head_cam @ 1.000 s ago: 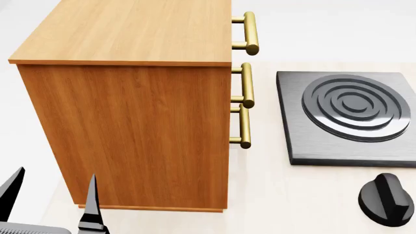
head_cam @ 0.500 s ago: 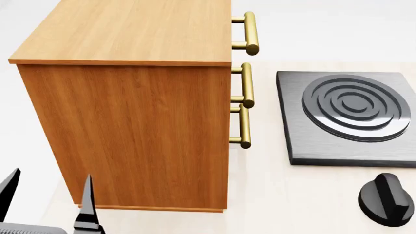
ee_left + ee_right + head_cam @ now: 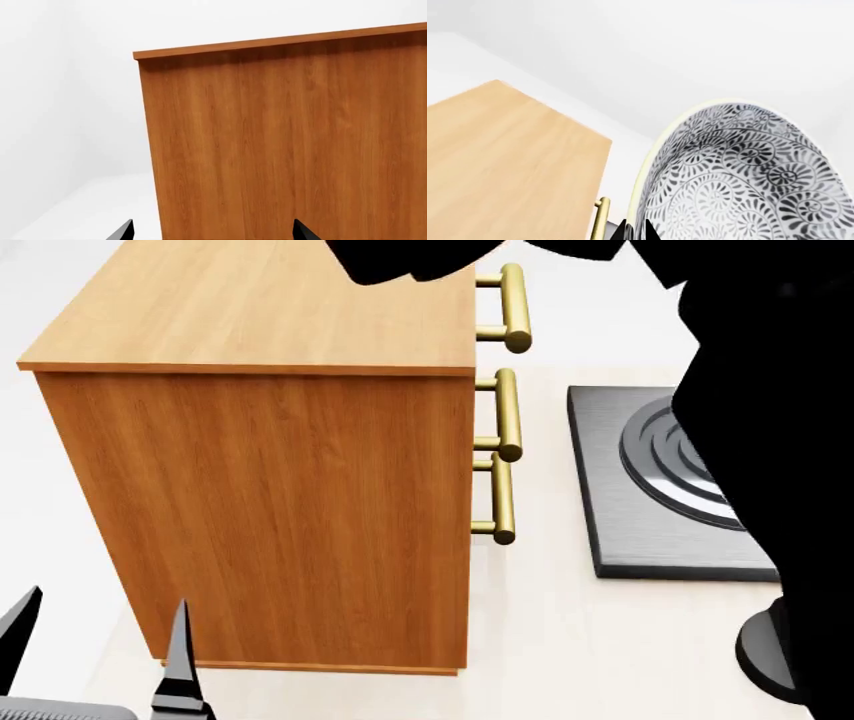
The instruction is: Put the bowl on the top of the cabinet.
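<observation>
Filling the right wrist view, the bowl (image 3: 740, 175) is tilted, its rim clamped by the right end effector (image 3: 635, 231), beside and above the cabinet (image 3: 267, 490) top near a brass handle (image 3: 600, 217). In the head view, the right arm (image 3: 761, 440) is a dark silhouette crossing from 12 to 4 o'clock, hiding the bowl and part of the burner plate (image 3: 654, 510) on the worktop (image 3: 587, 640). The left end effector (image 3: 100, 655) sits low at 7 o'clock, released, fingers spread, facing the cabinet's side.

Orange-brown cabinet (image 3: 267, 490) beside dark hob plate (image 3: 654, 490), black silhouette (image 3: 761, 440) overhead.
</observation>
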`<state>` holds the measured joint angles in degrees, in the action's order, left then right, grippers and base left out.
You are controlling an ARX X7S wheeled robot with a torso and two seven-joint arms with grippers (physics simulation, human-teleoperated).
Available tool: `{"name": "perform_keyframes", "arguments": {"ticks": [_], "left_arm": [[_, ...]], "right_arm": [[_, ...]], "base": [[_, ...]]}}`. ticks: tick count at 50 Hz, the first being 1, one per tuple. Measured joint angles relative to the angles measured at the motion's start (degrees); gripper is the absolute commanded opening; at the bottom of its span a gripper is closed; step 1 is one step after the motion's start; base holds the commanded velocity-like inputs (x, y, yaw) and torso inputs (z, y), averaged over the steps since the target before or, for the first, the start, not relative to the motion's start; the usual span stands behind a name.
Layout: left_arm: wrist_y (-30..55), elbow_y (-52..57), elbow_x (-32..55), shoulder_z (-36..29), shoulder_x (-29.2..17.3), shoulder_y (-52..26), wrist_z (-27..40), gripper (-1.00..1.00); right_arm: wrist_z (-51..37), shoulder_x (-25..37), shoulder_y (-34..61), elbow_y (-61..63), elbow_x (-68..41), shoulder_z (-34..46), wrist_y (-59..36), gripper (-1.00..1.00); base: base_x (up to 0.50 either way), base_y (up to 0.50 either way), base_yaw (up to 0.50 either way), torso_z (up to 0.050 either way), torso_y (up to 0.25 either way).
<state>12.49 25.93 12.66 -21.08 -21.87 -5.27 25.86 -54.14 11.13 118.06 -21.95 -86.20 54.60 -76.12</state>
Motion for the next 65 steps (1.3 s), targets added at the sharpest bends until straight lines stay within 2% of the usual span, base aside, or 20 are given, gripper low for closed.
{"name": "perform_keyframes", "arguments": {"ticks": [19,65], "left_arm": [[-0.5,-0.8,0.1,-0.3,0.0,-0.1,0.1,1.00],[-1.0,-2.0,0.6,-0.7,-0.2,-0.6,0.3,1.00]], "right_arm": [[-0.7,-1.2,-4.2,5.1,-0.1,1.7,1.8,-1.00],[5.3,-4.5,-10.1,7.6,7.7,9.9,8.3,-1.00]], "base": [[0.00,0.00,0.00,0.000,0.001],[0.00,0.00,0.00,0.000,0.001]]}}
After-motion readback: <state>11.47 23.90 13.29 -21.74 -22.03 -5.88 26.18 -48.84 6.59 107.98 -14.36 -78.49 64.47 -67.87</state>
